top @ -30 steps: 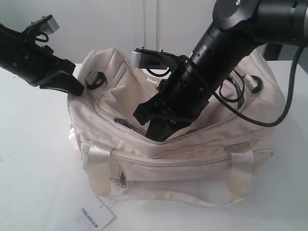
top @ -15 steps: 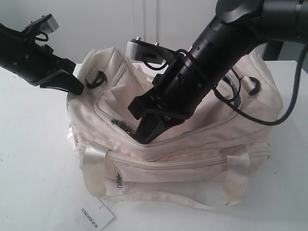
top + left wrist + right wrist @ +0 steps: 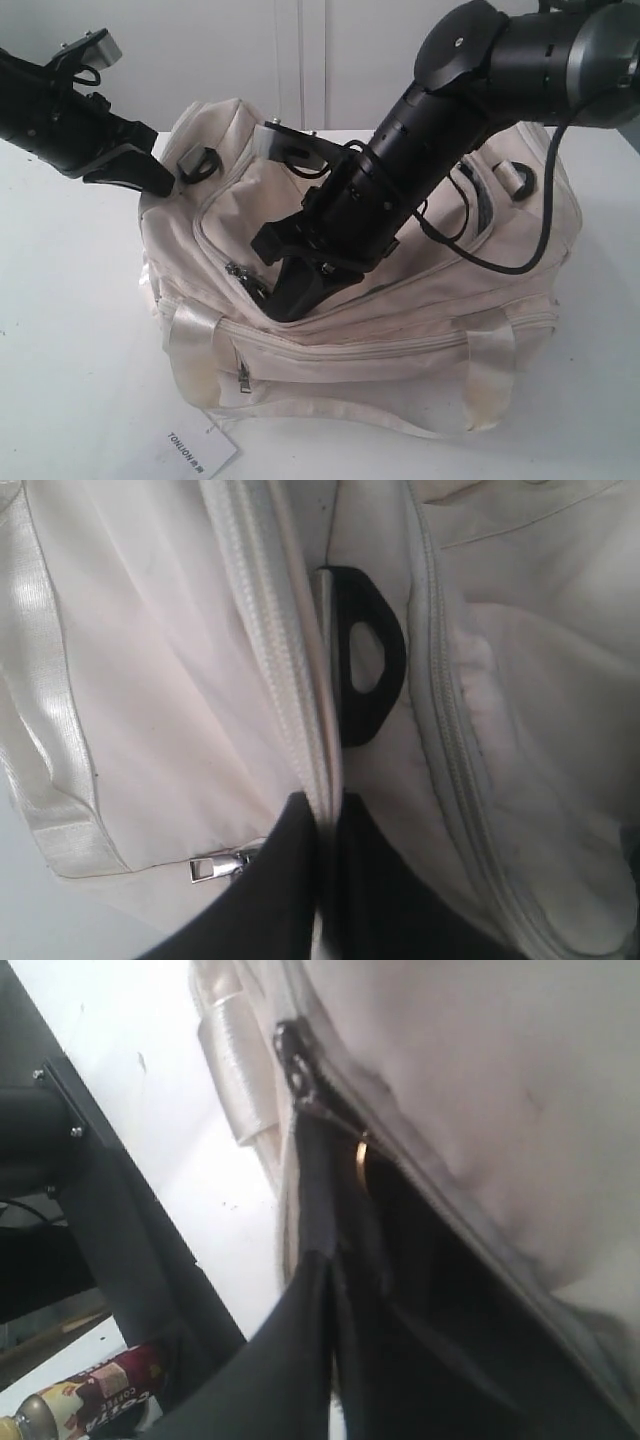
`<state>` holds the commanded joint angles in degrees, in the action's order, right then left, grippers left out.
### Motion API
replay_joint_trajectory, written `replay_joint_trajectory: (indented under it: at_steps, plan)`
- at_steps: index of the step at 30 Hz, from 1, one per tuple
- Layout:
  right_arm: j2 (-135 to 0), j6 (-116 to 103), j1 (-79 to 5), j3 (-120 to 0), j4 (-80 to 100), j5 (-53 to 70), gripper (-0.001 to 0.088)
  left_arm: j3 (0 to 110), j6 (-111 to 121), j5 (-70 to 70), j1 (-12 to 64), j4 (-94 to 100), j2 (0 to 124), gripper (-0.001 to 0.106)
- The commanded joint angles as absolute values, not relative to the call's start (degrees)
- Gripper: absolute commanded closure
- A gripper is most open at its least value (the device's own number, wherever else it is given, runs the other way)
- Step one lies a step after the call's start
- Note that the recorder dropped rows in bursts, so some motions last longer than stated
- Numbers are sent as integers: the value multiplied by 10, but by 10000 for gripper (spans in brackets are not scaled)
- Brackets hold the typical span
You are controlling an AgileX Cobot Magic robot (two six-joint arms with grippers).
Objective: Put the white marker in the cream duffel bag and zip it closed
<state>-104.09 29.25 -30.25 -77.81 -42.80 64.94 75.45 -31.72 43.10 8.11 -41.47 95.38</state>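
My right end effector [image 3: 287, 300], clamped on the zipper pull [image 3: 361, 1160], has dragged it toward my left end effector [image 3: 152, 182], which is pinching the bag [image 3: 400, 330], so the zipper is nearly shut; the marker is unseen, presumably inside.

Cream duffel bag [image 3: 400, 325] is matt cloth, handles [image 3: 190, 345] glossy satin.
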Motion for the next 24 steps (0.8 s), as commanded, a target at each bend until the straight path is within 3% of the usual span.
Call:
replay_joint_trajectory:
  at_steps: [5, 15, 24]
  plan:
    - [-1049, 276, -303, -778, -428, 617, 829, 754, -317, 431, 81, -415, 954, 1053]
    - [-1049, 269, -303, -778, -457, 601, 533, 754, -317, 430, 81, -415, 954, 1053]
    - [-1049, 253, -303, -778, -491, 634, 482, 754, -317, 429, 81, -415, 954, 1053]
